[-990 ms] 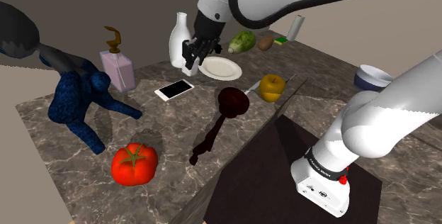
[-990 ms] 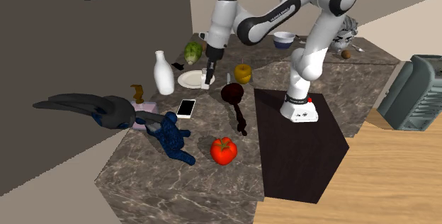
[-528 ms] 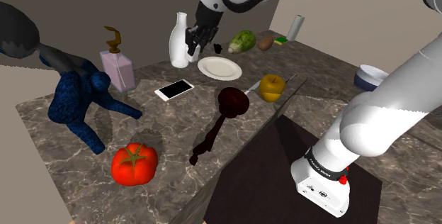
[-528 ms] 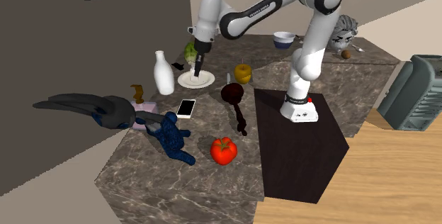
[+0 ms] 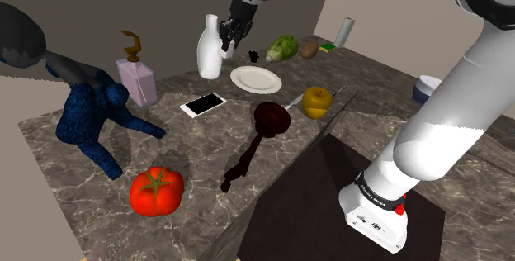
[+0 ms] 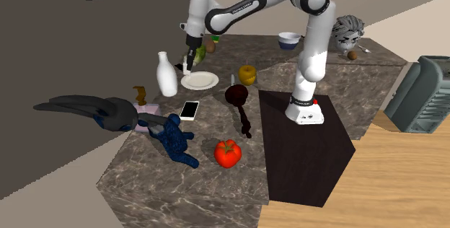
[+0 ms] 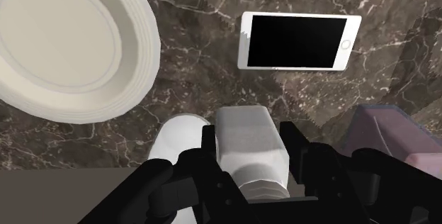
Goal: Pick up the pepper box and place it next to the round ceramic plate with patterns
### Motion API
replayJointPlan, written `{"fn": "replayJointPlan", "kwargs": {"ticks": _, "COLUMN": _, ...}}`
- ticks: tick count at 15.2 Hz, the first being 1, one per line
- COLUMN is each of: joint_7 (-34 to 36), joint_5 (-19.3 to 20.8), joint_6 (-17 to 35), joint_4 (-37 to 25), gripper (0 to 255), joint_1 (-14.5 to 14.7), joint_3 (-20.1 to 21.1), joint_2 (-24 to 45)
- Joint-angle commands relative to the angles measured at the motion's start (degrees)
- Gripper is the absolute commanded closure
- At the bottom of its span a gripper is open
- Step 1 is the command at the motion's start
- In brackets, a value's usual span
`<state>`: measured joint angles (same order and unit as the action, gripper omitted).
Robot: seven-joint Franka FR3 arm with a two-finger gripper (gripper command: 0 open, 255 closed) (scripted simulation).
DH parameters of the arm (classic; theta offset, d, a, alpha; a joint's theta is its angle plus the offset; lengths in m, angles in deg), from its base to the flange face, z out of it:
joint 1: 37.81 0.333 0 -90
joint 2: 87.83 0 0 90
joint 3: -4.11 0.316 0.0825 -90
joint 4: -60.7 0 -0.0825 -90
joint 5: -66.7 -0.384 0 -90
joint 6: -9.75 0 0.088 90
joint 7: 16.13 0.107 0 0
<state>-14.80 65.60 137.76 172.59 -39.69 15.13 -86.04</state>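
In the shoulder view my gripper (image 5: 233,35) hangs above the counter (image 5: 198,148) beside the white bottle (image 5: 210,49), near the pale plate (image 5: 256,78); the second exterior view agrees. In the wrist view my fingers (image 7: 294,152) clasp the pale grey pepper box (image 7: 249,141) between them, so I judge the pick done and only the placing beside the plate left

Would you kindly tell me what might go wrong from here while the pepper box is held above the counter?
1. The pepper box, clasped between the fingers, hangs close beside the white bottle; a sideways move or a descent there might knock the bottle over.
2. The plate has a wide rim; a release too close might leave the box tilted on it instead of beside it.
3. The phone lies near the plate, so that side offers less free counter.
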Motion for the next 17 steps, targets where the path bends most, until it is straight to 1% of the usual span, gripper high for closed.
{"fn": "replayJointPlan", "kwargs": {"ticks": 1, "joint_7": -1.9, "joint_5": 0.1, "joint_6": -1.2, "joint_4": -4.2, "gripper": 255, "joint_1": -0.9, "joint_3": -0.9, "joint_2": 3.1}}
{"fn": "replayJointPlan", "kwargs": {"ticks": 6, "joint_7": -6.2, "joint_5": 0.1, "joint_6": -4.1, "joint_4": -15.0, "gripper": 255, "joint_1": -3.2, "joint_3": -2.7, "joint_2": 11.2}}
{"fn": "replayJointPlan", "kwargs": {"ticks": 11, "joint_7": -10.0, "joint_5": 0.0, "joint_6": -8.6, "joint_4": -28.7, "gripper": 255, "joint_1": -5.3, "joint_3": -3.9, "joint_2": 20.6}}
{"fn": "replayJointPlan", "kwargs": {"ticks": 14, "joint_7": -11.9, "joint_5": 0.0, "joint_6": -12.5, "joint_4": -39.3, "gripper": 255, "joint_1": -6.4, "joint_3": -4.5, "joint_2": 27.4}}
{"fn": "replayJointPlan", "kwargs": {"ticks": 16, "joint_7": -13.1, "joint_5": 0.1, "joint_6": -15.9, "joint_4": -48.1, "gripper": 255, "joint_1": -7.0, "joint_3": -4.9, "joint_2": 32.9}}
{"fn": "replayJointPlan", "kwargs": {"ticks": 17, "joint_7": -13.7, "joint_5": 0.1, "joint_6": -18.1, "joint_4": -53.5, "gripper": 255, "joint_1": -7.3, "joint_3": -5.0, "joint_2": 36.2}}
